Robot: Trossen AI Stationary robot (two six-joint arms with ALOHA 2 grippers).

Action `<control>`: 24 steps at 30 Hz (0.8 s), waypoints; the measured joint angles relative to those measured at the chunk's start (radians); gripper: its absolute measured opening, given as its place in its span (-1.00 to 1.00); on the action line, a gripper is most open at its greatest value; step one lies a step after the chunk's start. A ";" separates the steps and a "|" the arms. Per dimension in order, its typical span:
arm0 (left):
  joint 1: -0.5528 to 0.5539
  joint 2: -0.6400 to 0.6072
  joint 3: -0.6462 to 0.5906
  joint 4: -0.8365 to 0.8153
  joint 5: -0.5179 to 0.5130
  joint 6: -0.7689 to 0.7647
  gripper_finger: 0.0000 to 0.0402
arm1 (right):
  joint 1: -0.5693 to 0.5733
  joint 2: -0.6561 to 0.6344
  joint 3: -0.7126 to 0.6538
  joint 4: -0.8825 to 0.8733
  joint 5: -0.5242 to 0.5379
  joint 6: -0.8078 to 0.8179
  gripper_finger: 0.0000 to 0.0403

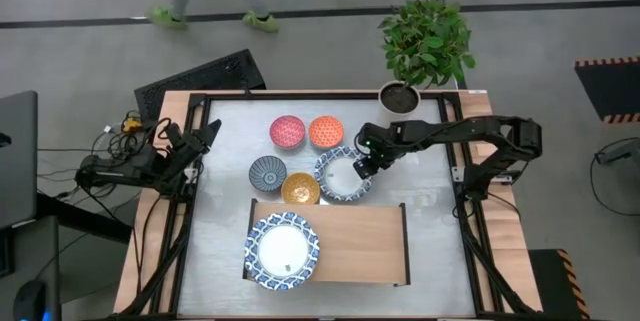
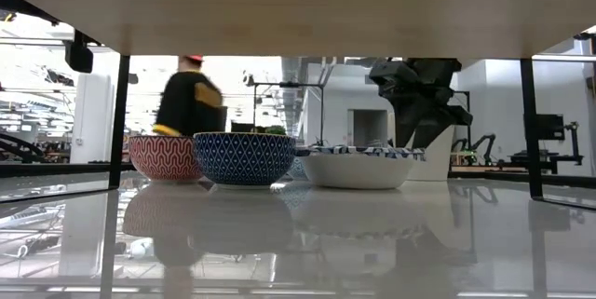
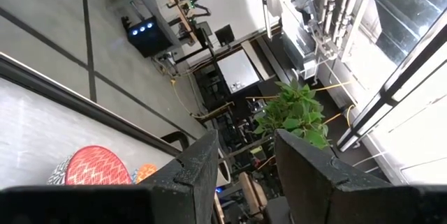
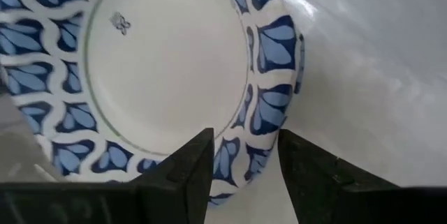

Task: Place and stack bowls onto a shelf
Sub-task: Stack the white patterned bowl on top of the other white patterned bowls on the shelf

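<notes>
right gripper over the blue-and-white bowl's rim

the right gripper, fingers parted and straddling the rim, seemingly not yet clamped, is at a large blue-and-white bowl on the table behind the shelf. a matching bowl sits upright on the shelf's left end, white inside empty. the left gripper waits, fingers apart, at the table's left edge.

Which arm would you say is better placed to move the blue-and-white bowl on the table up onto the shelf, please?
The right: its gripper hovers open at the rim of the blue-and-white bowl, beside the shelf. The left gripper waits at the table's far left edge.
</notes>
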 joint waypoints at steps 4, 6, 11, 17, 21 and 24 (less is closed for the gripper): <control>0.000 0.000 0.000 0.000 -0.010 0.004 -0.36 | 0.000 -0.007 0.003 -0.003 -0.001 -0.004 -0.22; 0.000 0.000 0.000 0.000 -0.017 0.011 -0.36 | 0.000 -0.006 0.003 -0.008 -0.001 -0.006 -0.32; 0.000 0.000 0.000 0.000 -0.019 0.011 -0.36 | 0.000 0.002 0.003 -0.010 -0.001 -0.025 -0.65; 0.000 0.000 0.000 0.000 -0.019 0.010 -0.36 | -0.002 0.002 0.003 -0.008 -0.005 -0.037 -0.92; 0.000 0.000 0.000 0.000 -0.019 0.010 -0.36 | -0.001 0.002 0.003 -0.010 -0.006 -0.033 -0.92; 0.000 0.000 0.000 0.000 -0.019 0.010 -0.36 | -0.002 -0.010 0.003 -0.026 -0.011 -0.017 -0.92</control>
